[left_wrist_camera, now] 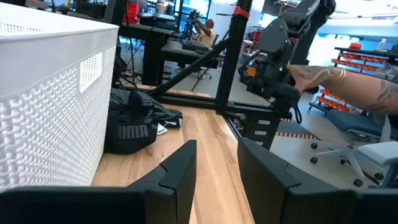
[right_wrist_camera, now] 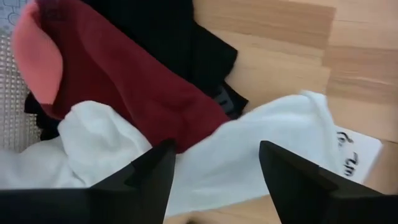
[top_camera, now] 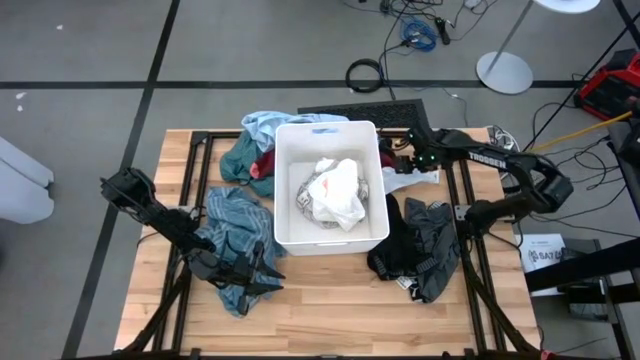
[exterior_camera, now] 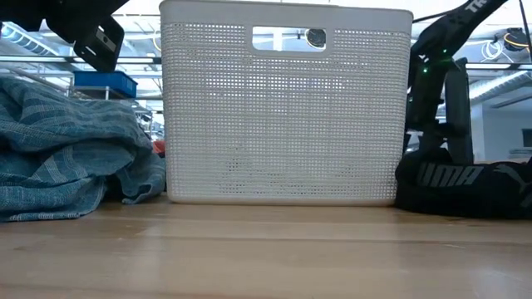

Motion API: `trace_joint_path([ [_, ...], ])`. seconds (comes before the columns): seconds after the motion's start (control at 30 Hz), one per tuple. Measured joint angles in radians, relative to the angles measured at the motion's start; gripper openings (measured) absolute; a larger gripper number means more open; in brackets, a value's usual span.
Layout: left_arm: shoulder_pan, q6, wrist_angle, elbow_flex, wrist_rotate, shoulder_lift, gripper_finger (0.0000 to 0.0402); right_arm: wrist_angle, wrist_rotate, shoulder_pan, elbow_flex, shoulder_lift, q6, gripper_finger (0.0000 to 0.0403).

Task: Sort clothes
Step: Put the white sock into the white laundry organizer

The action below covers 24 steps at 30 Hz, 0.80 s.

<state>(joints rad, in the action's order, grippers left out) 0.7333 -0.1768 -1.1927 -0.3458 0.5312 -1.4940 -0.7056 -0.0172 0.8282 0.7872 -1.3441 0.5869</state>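
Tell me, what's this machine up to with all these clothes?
A two-armed robot is sorting laundry on a wooden table. A white bin in the middle already holds a white garment. The right pincer hangs open above a white cloth and a dark red garment at the bin's far right corner, gripping nothing. The left pincer hangs open over a teal striped garment left of the bin. A black pile lies to the bin's right.
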Motion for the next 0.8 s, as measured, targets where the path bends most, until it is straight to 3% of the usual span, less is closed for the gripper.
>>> trace_joint_path([
  [0.23, 0.0, -0.001, -0.001, 0.0, 0.0, 0.0, 0.0125, -0.045, 0.05, -0.045, 0.0, -0.065, -0.033, 0.0165],
  [0.53, 0.0, 0.0, -0.002, 0.0, 0.0, 0.0, 0.0125, -0.041, 0.04, -0.085, 0.0, -0.069, -0.102, 0.0012],
  [0.8, 0.0, 0.0, -0.003, 0.0, 0.0, 0.0, 0.0125, -0.181, 0.076, -0.09, 0.0, 0.044, -0.131, 0.0002],
])
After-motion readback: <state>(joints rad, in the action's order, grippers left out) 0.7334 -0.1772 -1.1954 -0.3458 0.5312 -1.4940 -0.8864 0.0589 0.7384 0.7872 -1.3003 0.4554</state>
